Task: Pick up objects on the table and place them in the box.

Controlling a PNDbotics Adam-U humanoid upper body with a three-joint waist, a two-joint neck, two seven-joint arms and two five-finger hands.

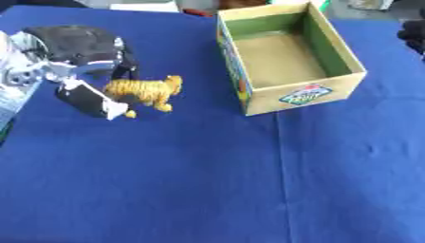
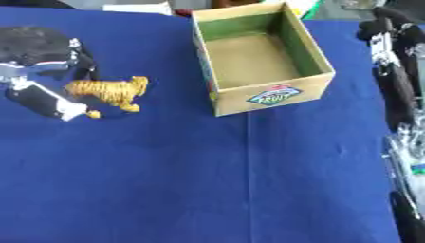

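Left hand (image 1: pixel 79 71) is closing thumb and fingers around toy tiger (image 1: pixel 148 90), apparently pinching its rear; grasp step underway. Next: lifting, carrying right into empty box (image 1: pixel 348 57).

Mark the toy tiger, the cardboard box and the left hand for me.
toy tiger (image 1: pixel 146 90), left eye view, on its striped body.
cardboard box (image 1: pixel 303 101), left eye view, on its front wall by the label.
left hand (image 1: pixel 87 100), left eye view, on a finger beside the tiger.

Left robot hand (image 1: pixel 83 78) around toy tiger (image 1: pixel 148 91) beside open box (image 1: pixel 332 47).
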